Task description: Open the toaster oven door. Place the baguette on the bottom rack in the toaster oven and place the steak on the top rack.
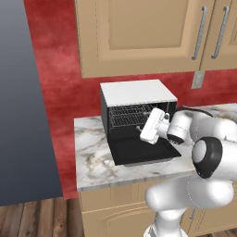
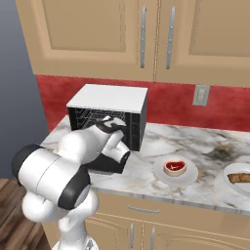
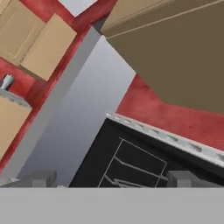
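The toaster oven point(image 1: 138, 91) stands on the counter, black with a white top. Its door point(image 1: 143, 151) lies folded down flat in front of it. Wire racks point(image 1: 126, 115) show inside the cavity, with nothing visible on them. My gripper point(image 1: 140, 131) hovers just above the lowered door at the oven's mouth, open and holding nothing; in the hand view its fingertips point(image 3: 43, 177) stand wide apart before the oven's open cavity. The steak point(image 2: 175, 167) lies on a white plate right of the oven. The baguette point(image 2: 240, 178) rests on another plate at the far right edge.
The marble counter point(image 1: 92, 157) runs left and in front of the oven. Wall cabinets point(image 2: 146, 34) hang above it. A tall grey unit stands beyond the counter's left end. The steak's plate point(image 2: 158, 172) and the baguette's plate point(image 2: 229, 172) sit near the counter's front.
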